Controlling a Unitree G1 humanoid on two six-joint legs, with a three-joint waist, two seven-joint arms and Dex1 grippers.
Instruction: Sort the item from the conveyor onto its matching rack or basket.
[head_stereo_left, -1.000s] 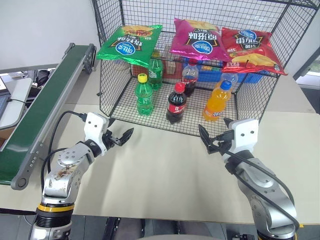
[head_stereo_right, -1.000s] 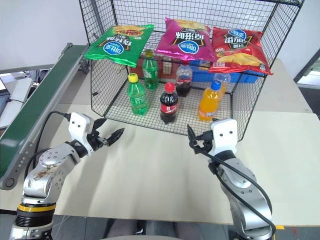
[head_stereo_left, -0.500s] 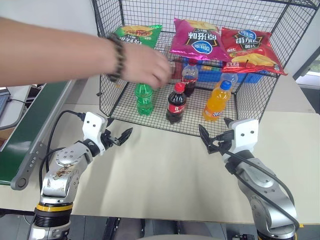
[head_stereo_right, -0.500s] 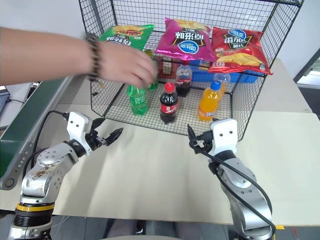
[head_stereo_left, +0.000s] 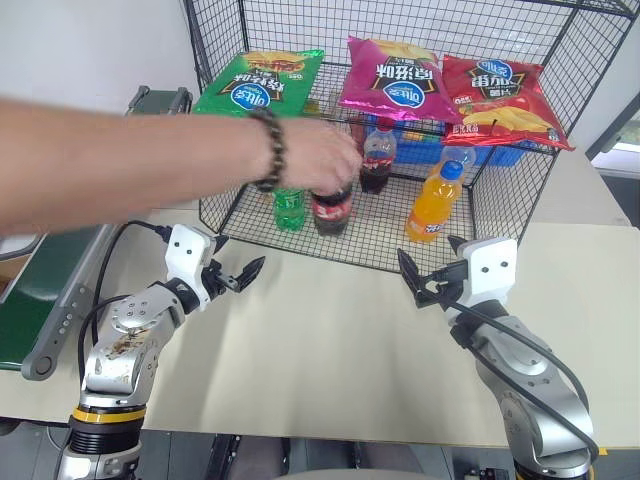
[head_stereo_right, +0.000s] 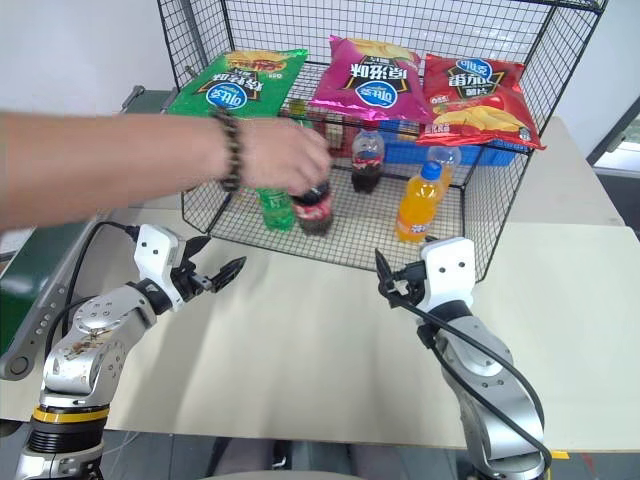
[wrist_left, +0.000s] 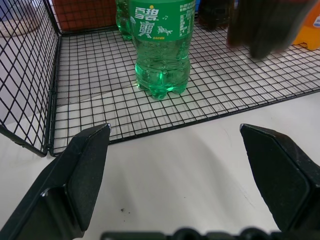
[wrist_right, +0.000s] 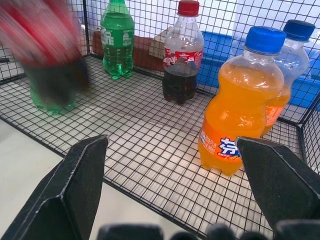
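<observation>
From the head camera, a person's hand (head_stereo_left: 325, 160) reaches in from the left and grips the cola bottle (head_stereo_left: 331, 210) by its top, inside the black wire cage (head_stereo_left: 560, 110) near its open front edge. A green bottle (head_stereo_left: 290, 207) stands just beside it, partly behind the arm. A second cola bottle (head_stereo_left: 377, 160) stands further back, and an orange bottle (head_stereo_left: 431, 204) stands to the right. Three crisp bags lie on the cage's upper shelf: green (head_stereo_left: 262, 82), pink (head_stereo_left: 391, 78) and red (head_stereo_left: 500, 88). The conveyor (head_stereo_left: 50, 290) runs along the left, mostly hidden by the arm. The left pincer (head_stereo_left: 243, 275) and right pincer (head_stereo_left: 415, 280) hover over the pale surface (head_stereo_left: 330, 350) in front of the cage, both with fingers apart and empty.

The left wrist camera looks between its spread fingers at the green bottle on the mesh floor, with the cola bottle a dark blur beyond.

The right wrist camera, fingers also spread, faces the orange bottle, with the blurred cola bottle at the other side.
</observation>
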